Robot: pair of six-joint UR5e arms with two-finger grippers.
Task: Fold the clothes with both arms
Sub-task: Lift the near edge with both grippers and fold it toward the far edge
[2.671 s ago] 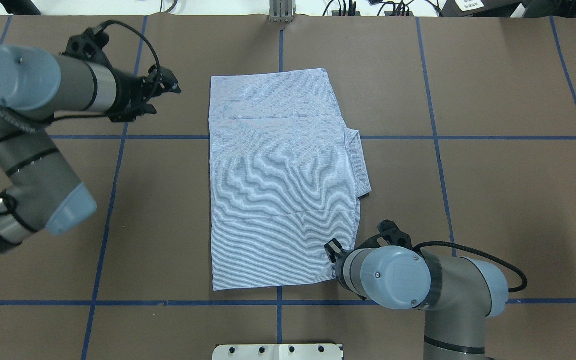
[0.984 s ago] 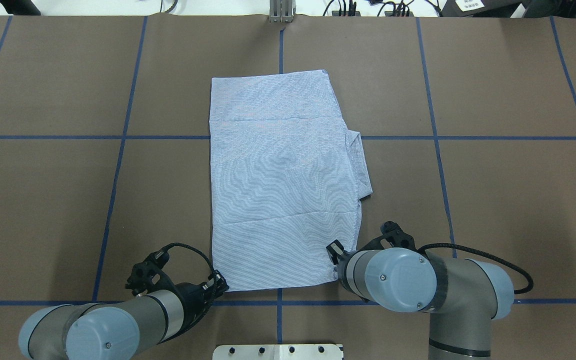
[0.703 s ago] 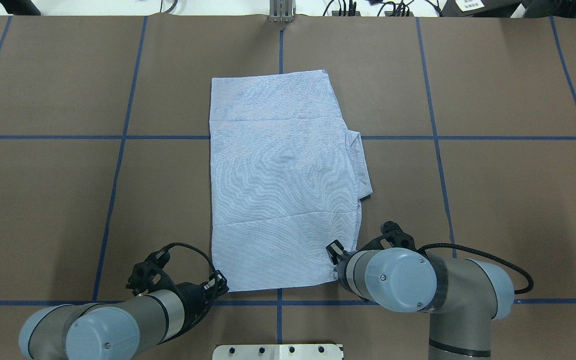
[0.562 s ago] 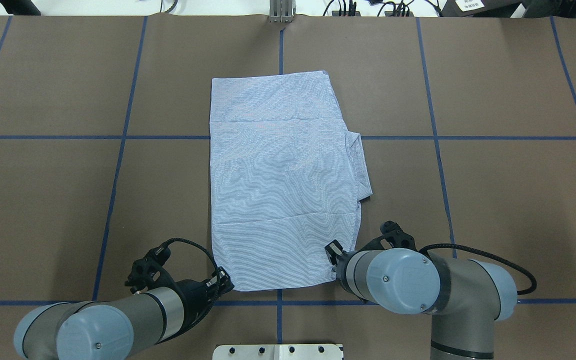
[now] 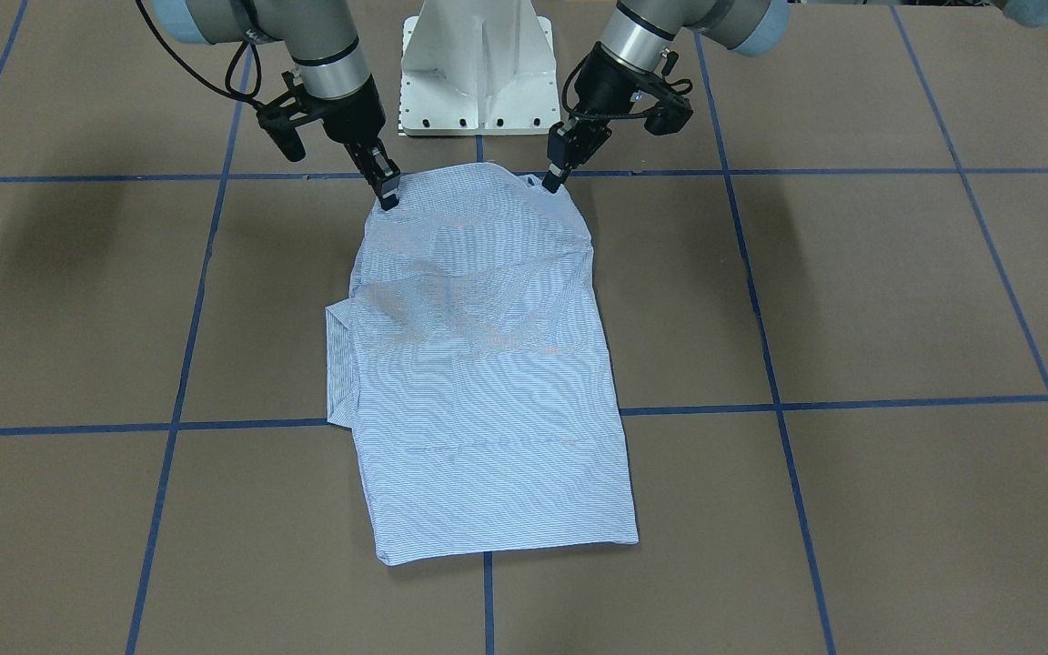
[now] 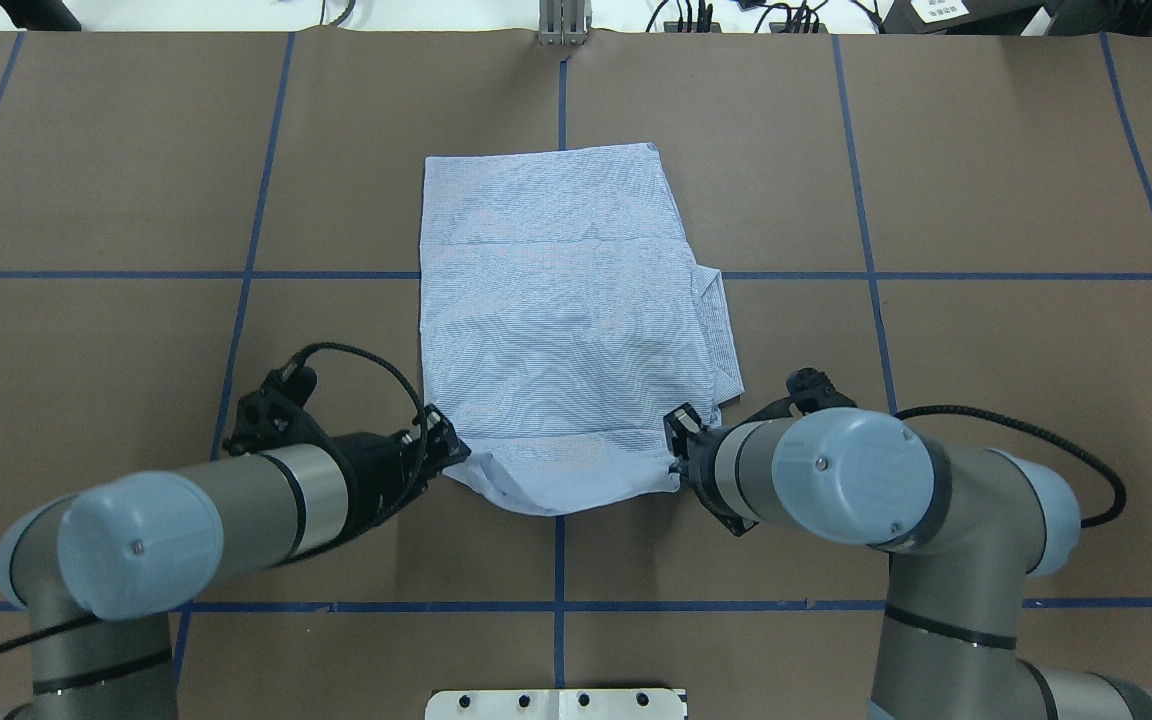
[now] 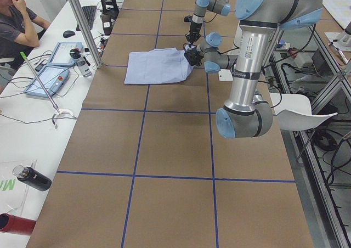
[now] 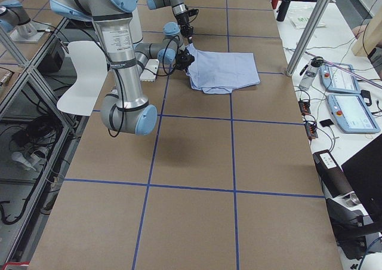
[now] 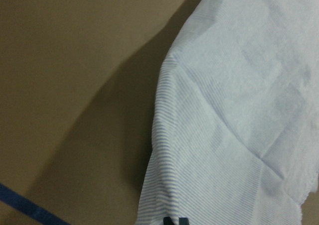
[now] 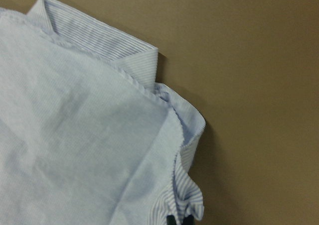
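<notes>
The brown tabletop carries only the shirt, which lies along its centre line as a long folded rectangle. The half nearest the robot has just come up off the surface. A moment ago that near hem lay flat beside the blue tape line close to the robot. Now it hangs in a shallow curve between the two holds, noticeably further in, while the far half has not shifted. To me this looks like the start of the fold in half, with the near end about to be carried over onto the far end.

The left arm has changed most. A few seconds back it was out over the far-left part of the tabletop, well clear of the cloth, then it swung in to the shirt's near-left corner. The right arm was already at the near-right corner and has since risen and moved forward alongside the left.

The left fingers are clenched on the near-left corner, and the right fingers on the near-right one. Both wrist views show bunched fabric pinched at the bottom edge. A sleeve pokes out on the shirt's right side and is undisturbed.
</notes>
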